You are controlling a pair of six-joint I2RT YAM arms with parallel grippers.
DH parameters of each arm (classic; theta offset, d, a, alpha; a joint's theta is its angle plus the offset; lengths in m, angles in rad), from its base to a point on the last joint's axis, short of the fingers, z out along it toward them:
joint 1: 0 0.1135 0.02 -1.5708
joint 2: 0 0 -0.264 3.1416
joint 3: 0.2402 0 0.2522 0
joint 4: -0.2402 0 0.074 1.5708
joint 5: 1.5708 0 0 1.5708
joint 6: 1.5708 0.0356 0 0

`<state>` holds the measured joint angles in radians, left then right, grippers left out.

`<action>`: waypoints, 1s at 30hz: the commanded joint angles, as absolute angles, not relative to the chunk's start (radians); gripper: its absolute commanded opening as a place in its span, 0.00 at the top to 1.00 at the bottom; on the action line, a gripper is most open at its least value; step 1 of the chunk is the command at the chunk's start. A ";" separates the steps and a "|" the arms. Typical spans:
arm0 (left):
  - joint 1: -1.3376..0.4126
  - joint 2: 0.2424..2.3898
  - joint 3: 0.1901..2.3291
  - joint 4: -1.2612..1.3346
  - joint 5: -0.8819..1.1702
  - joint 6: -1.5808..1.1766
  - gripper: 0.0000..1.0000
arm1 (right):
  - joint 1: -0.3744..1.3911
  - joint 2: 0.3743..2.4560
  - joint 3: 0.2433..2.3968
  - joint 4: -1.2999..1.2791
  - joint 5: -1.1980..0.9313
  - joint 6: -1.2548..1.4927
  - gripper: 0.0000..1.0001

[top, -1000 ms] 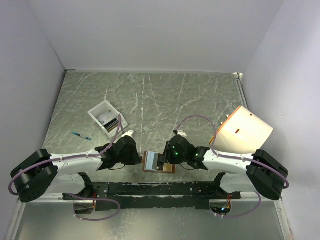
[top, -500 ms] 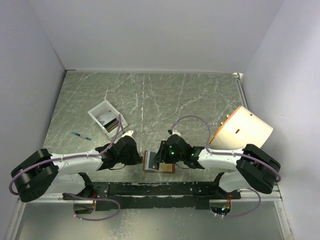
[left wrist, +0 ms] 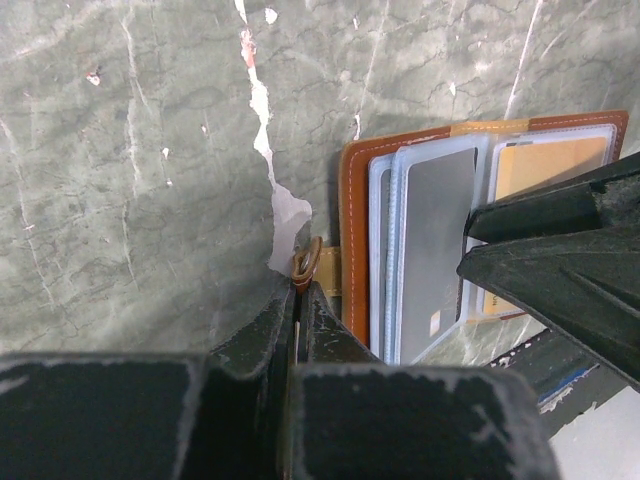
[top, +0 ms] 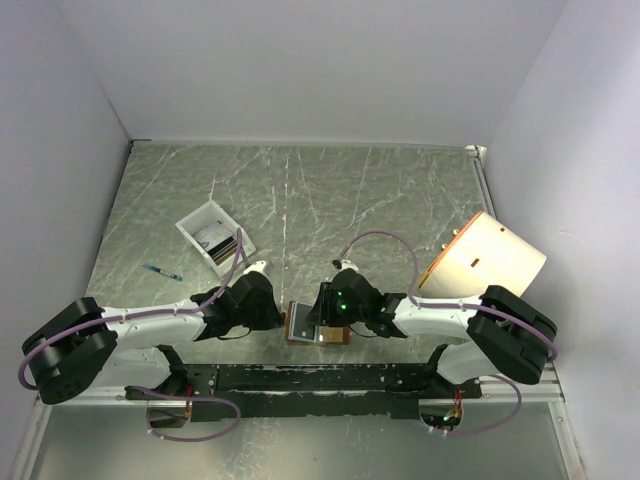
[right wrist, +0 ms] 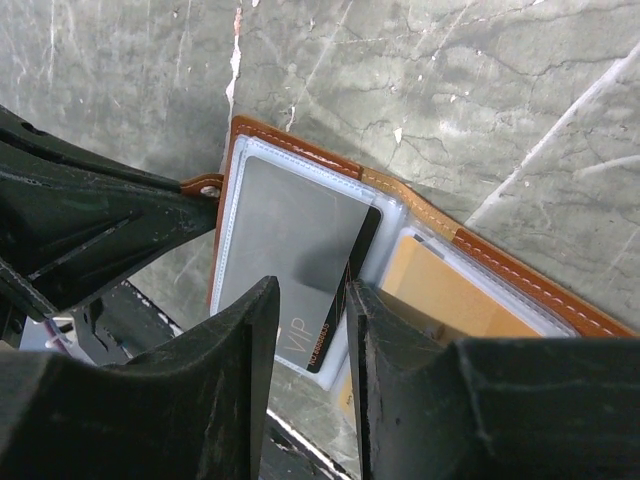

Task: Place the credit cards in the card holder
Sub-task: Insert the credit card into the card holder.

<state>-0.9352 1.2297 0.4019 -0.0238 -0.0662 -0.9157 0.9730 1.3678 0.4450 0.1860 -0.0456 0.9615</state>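
Card holder (top: 316,327) lies open and flat on the table (top: 300,200) at its near edge, between the 2 wrists, pale sleeves up. Left gripper (left wrist: 301,288): jaws closed tight on the holder's snap tab (left wrist: 306,262) at its left edge. Judged purpose: pin the wallet so it cannot slide while a card is pushed in from the other side. Right gripper (right wrist: 312,300): jaws a narrow gap apart, poised over the left-hand sleeve (right wrist: 232,250). The trailing corner of 1 dark card (right wrist: 295,250), printed VIP, shows in that gap. The card is partly in the sleeve and skewed; the covered part reads grey through the plastic, the exposed end darker. Cannot tell whether either pad touches it. The gap looks too wide for a pinch on so thin a thing, so probably a nudge, not a grip. 1 gold card (right wrist: 440,285) already sits in the other sleeve. The remaining credit cards (top: 218,240) stand in the white tray (top: 197,217), well apart at left rear. Cream cylinder (top: 490,262) at right and small blue item (top: 162,270) left of the tray are not involved. Judgement: seating step for card 2. The next move calls for a push along the sleeve toward the tabbed edge, straightening the skew. Risk: the corner catches the sleeve mouth and buckles the plastic.
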 commanded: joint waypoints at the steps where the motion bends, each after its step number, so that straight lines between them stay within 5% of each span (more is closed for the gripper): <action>1: -0.942 1.232 0.412 -0.045 -0.089 -0.916 0.93 | 0.982 1.378 0.458 0.211 -0.031 0.926 0.67; 8: -0.942 1.237 0.441 -0.087 -0.114 -0.914 0.92 | 0.982 1.318 0.473 0.126 0.000 0.904 0.66; 20: -0.942 1.121 0.482 -0.121 -0.125 -0.900 0.63 | 0.983 1.241 0.490 -0.015 0.064 0.882 0.70; 30: -0.930 1.082 0.418 0.007 -0.051 -0.959 0.57 | 0.991 1.323 0.556 0.006 0.026 0.876 0.78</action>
<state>-0.9367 1.1099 0.4530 -0.0826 -0.1024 -0.9272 0.9794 1.3079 0.5171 0.0093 0.0254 0.8890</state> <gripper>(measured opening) 0.425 0.234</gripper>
